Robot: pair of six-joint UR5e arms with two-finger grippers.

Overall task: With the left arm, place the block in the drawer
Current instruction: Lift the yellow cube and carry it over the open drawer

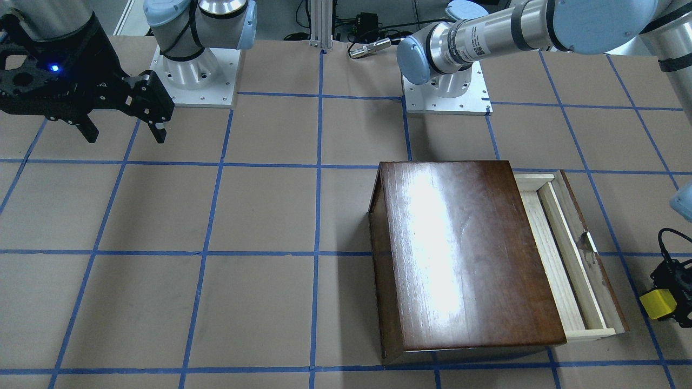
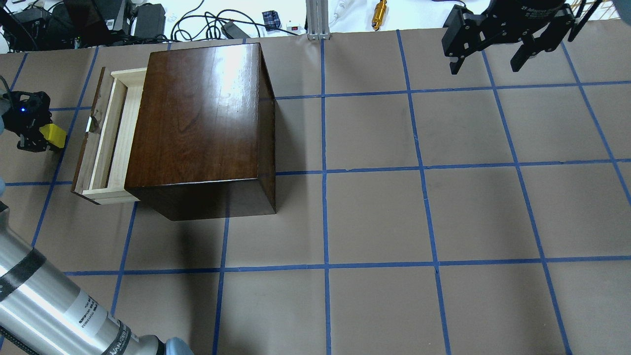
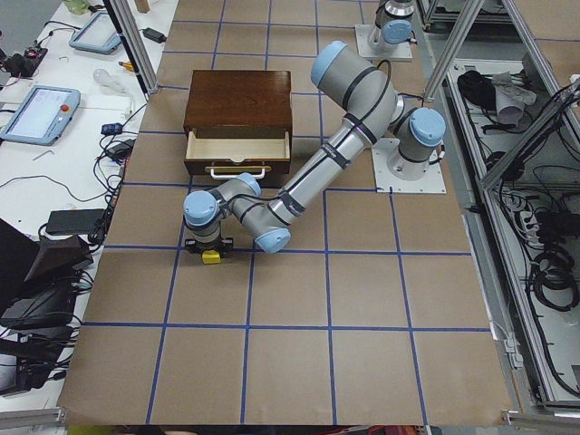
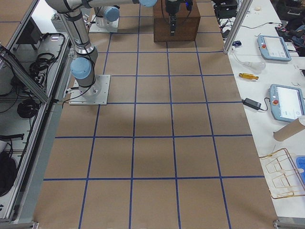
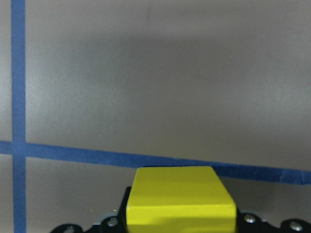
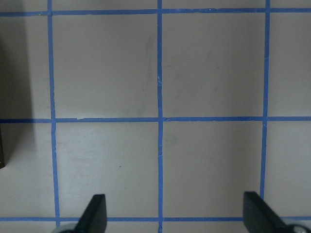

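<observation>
The yellow block (image 2: 53,135) is held in my left gripper (image 2: 43,134), which is shut on it just left of the drawer's front, outside the drawer. In the left wrist view the block (image 5: 179,200) sits between the jaws over bare table. The drawer (image 2: 112,133) is pulled open from the dark cabinet (image 2: 202,108) and its pale-wood tray looks empty. From the front, the block (image 1: 656,303) is right of the drawer (image 1: 565,254). My right gripper (image 2: 493,61) is open and empty, far from the cabinet; its fingertips (image 6: 95,213) show over the table.
Both arm base plates (image 1: 197,81) stand on the robot's side of the table. Cables and a gold tool (image 2: 379,9) lie beyond the far edge. The brown table (image 2: 394,207) carries a blue tape grid.
</observation>
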